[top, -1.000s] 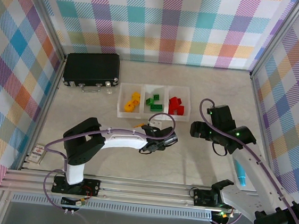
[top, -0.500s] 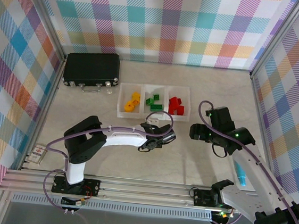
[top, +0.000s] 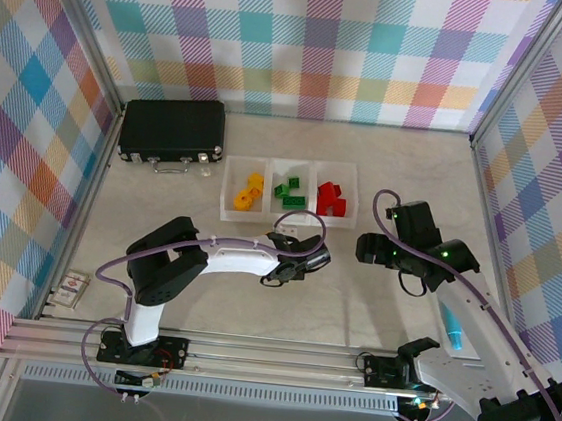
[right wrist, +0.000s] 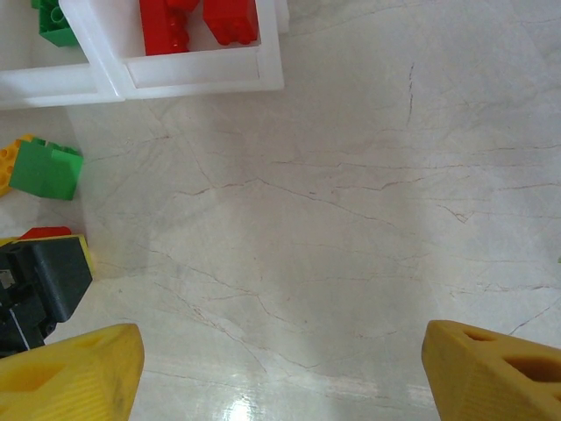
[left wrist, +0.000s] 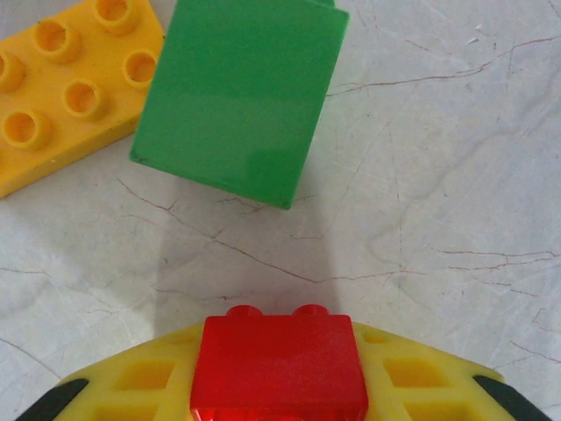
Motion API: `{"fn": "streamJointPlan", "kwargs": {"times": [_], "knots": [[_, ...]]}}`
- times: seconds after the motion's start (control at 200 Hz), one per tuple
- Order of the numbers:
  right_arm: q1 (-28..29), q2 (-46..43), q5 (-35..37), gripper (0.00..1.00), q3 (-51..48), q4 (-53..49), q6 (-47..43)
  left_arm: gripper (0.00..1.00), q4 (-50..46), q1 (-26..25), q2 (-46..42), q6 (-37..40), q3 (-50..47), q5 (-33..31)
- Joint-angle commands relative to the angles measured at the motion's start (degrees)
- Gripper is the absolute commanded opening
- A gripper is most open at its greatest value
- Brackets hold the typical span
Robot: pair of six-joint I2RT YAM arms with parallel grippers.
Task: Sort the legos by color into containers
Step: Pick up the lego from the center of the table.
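Have a red lego (left wrist: 280, 360) clamped between the yellow fingers of the left tool (left wrist: 280, 386), studs pointing forward, low over the pale marbled surface (left wrist: 438, 219). Can see a green lego (left wrist: 238, 92) lying just beyond it, smooth face up, and a yellow lego (left wrist: 66, 88) touching its left side, studs up. From above, find the left tool (top: 300, 251) just in front of the containers (top: 261, 209), near the middle one. Count three trays joined in a row, with yellow pieces (top: 249, 191) in the left one, green pieces (top: 289, 192) in the middle and red pieces (top: 331, 198) in the right. Hold the right tool (right wrist: 280, 377) with its jaws wide apart and nothing between them, above bare surface to the right of the left tool and near the red tray (right wrist: 202, 74). Note a black case (top: 173, 131) to the left of the trays, apart from them.
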Motion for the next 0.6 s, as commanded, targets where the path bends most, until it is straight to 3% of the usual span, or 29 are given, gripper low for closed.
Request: {"fn": "streamJointPlan", "kwargs": {"times": [0.0, 0.3, 0.595], "knots": [[-0.32, -1.16, -0.69, 0.83, -0.35, -0.63, -0.38, 0.29, 1.31, 0.7, 0.56, -0.19, 0.13, 1.64], [-0.32, -4.05, 0.96, 0.83, -0.17, -1.87, 0.44, 0.26, 2.25, 0.53, -3.12, 4.65, 5.24, 1.6], [-0.35, -7.73, 3.74, 0.83, -0.54, -3.0, 2.64, 0.24, -1.51, 2.63, 0.55, 15.72, 23.73, -1.1]]}}
